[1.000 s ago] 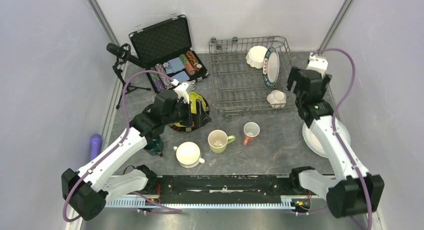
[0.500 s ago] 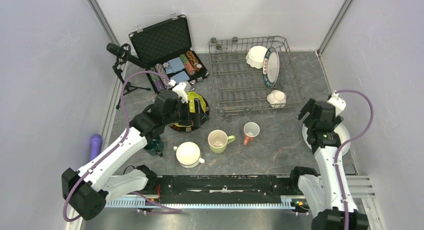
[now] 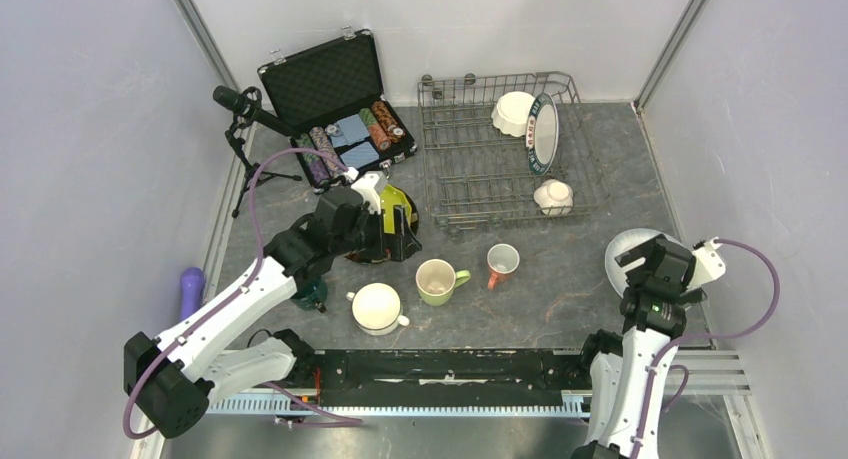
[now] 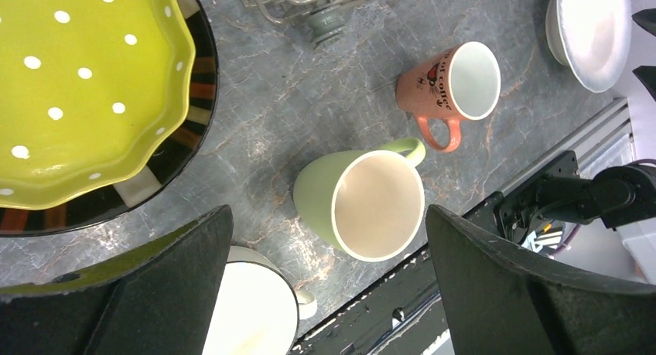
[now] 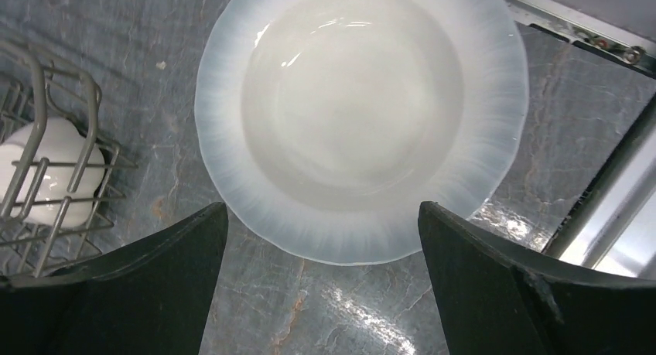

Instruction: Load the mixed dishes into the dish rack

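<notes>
In the dish rack at the table's far edge stand only 3 dishes, mugs and plates wait outside, while the left gripper and right gripper gape wide, empty.

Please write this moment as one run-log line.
left jaws: open, empty, by lime dish | right jaws: open, empty, above white plate | rack: bowl, rimmed plate, white cup inside
</notes>
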